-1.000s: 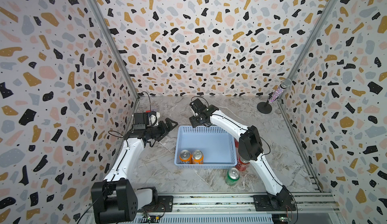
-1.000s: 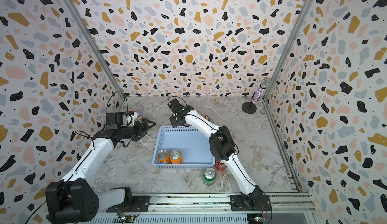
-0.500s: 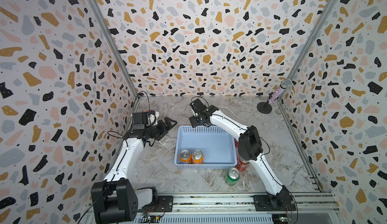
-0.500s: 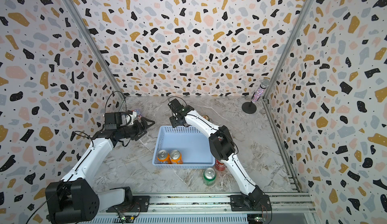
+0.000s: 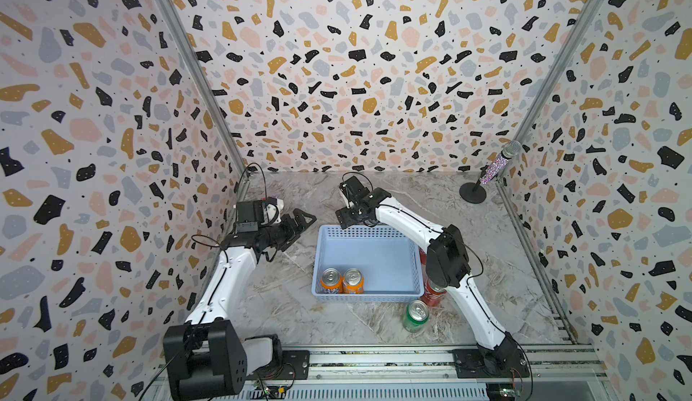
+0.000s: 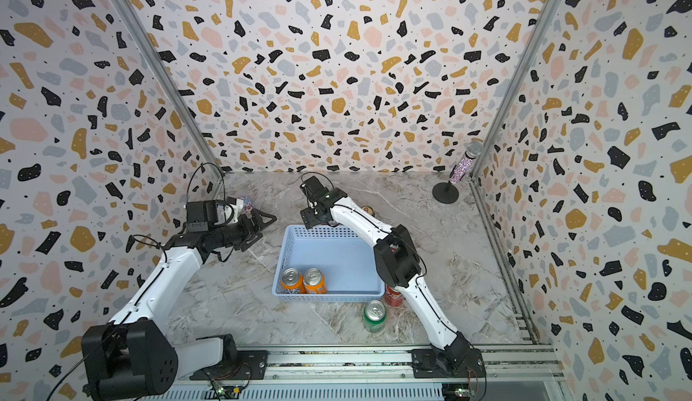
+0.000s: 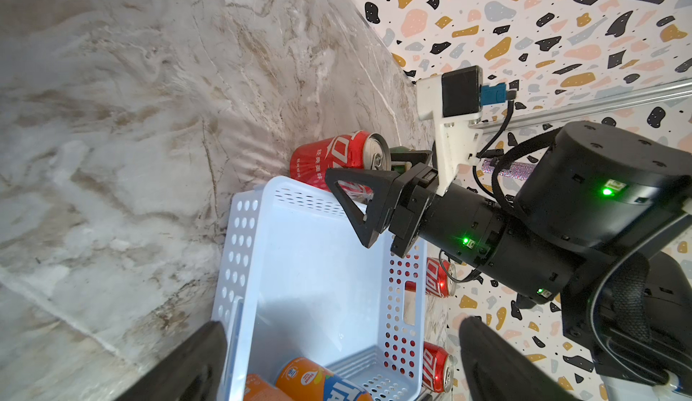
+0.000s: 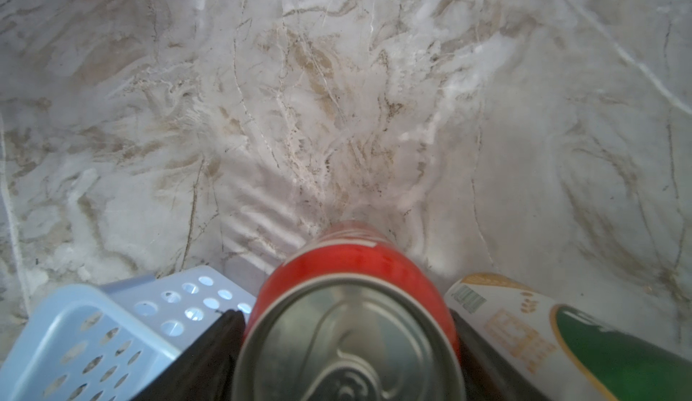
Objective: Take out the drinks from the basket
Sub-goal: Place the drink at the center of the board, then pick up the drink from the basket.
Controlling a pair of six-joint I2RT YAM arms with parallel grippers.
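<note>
Right wrist view: red can (image 8: 348,268) sits between right gripper (image 8: 344,331)'s jaws, pinched or loose I cannot tell; likely light, slick, dentable, so grasp mid-wall.

One red can (image 7: 329,157) carries "经典美味", and an orange can (image 7: 318,380) shows "FA"

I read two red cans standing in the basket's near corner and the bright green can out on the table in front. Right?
Not quite. The two cans in the basket are orange, not red; both top views show it. The bright green can does stand on the table in front.
</note>
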